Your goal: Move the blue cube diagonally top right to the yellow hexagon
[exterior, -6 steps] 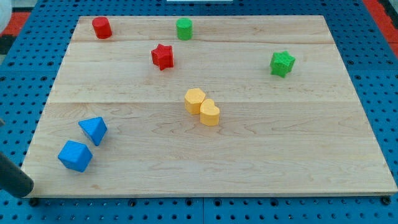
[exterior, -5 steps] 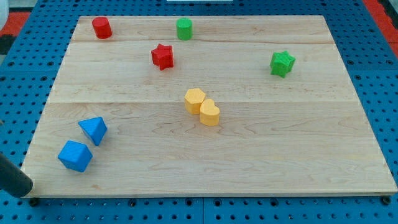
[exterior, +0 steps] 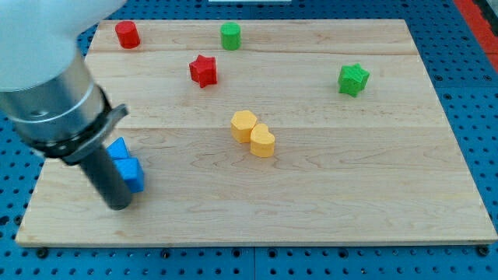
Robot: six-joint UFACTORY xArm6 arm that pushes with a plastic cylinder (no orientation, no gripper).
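The blue cube point(exterior: 134, 174) lies near the board's lower-left corner, partly hidden behind the rod, with a second blue block point(exterior: 117, 148) (shape not resolvable, largely occluded) touching it at about 11 o'clock; my tip point(exterior: 118, 204) sits on the wooden board point(exterior: 327, 194) at roughly 7 o'clock of the cube, touching or just beside its lower-left face; the tool is a plain rod with nothing to open or close, and it holds nothing, acting by contact alone. The yellow hexagon point(exterior: 243, 125) stands well apart at about 2 o'clock of the cube, with a yellow heart-shaped block point(exterior: 263, 142) touching it at 4 o'clock. Judged step: the push toward the hexagon is at its start, with nearly the whole distance left. The next move calls for a stroke toward 2 o'clock, kept centred on the cube so that it does not rotate off the tip; the adjacent blue block may be dragged along and should be shed. The red cylinder point(exterior: 127, 34), red star point(exterior: 203, 70), green cylinder point(exterior: 230, 36) and green star point(exterior: 352, 79) lie clear of that path.
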